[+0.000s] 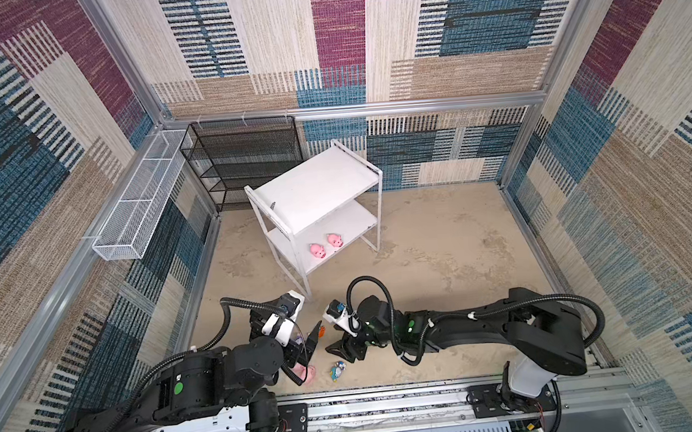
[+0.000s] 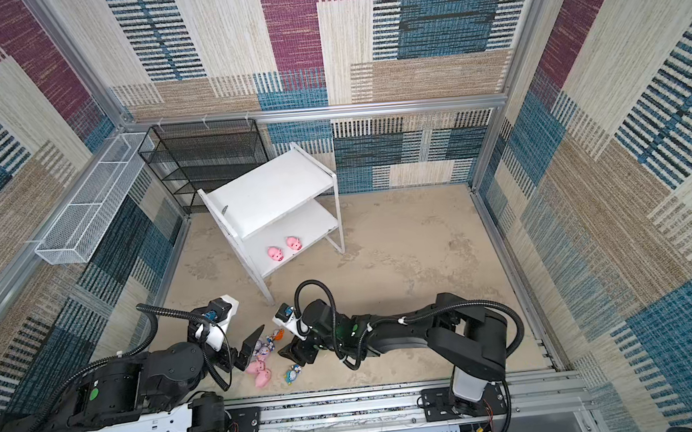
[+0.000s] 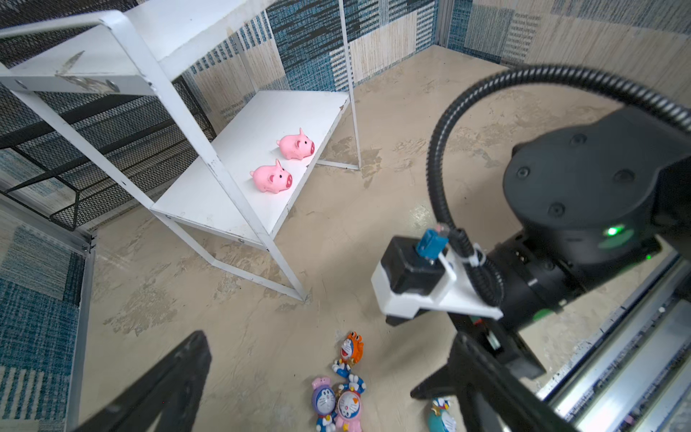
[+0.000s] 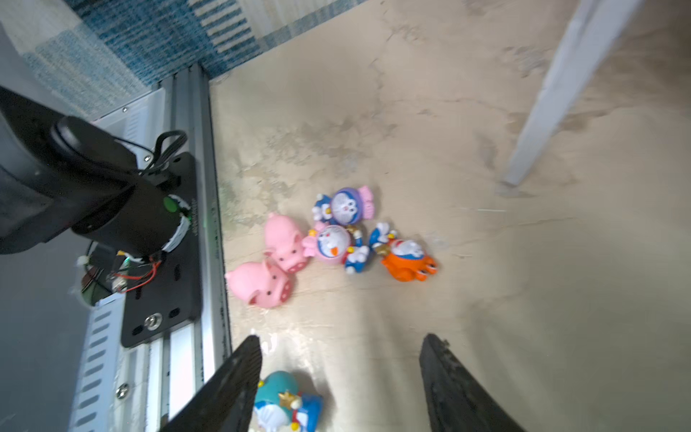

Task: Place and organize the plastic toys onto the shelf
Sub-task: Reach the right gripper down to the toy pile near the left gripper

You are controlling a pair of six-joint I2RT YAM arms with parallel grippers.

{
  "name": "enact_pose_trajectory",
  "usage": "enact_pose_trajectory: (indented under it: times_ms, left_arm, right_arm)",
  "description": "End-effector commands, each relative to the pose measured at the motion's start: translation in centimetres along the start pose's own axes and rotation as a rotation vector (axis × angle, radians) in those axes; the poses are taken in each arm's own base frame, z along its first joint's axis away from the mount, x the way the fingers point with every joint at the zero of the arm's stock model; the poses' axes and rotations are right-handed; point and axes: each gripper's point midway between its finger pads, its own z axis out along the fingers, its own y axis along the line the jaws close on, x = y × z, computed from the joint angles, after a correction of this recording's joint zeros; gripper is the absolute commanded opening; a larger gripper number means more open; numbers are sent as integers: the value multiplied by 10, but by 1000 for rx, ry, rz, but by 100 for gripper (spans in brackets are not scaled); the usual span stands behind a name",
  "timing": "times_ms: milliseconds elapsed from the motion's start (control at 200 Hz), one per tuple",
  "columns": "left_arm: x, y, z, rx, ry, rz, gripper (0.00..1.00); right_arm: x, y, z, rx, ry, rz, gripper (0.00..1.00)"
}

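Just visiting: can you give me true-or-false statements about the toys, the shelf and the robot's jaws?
1. Two glossy pink plastic pigs stand on the white two-tier metal shelf, on its lower board. True.
2. The shelf's top board holds a toy. False: it is bare.
3. The orange-hooded cartoon figurine lies on the beige floor. True.
4. The right gripper has its jaws clamped on a pink pig. False: they stand apart, near the teal-hooded cartoon figurine.
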Motion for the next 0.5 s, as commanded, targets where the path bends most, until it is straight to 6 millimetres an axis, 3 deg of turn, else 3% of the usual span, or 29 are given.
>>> enact_pose_trajectory:
  times_ms: [0, 255, 496]
  left_arm:
    - [-3, 8, -4, -20, -29, -52, 99]
    - [-7, 18, -13, -14, -72, -103, 99]
    - [-8, 20, -16, -3, -88, -118, 99]
  right_arm:
    - [-5, 27, 16, -98, -7, -4, 69]
    - [9, 42, 53, -109, 94, 26, 73]
    - [30, 40, 70, -26, 210, 73, 79]
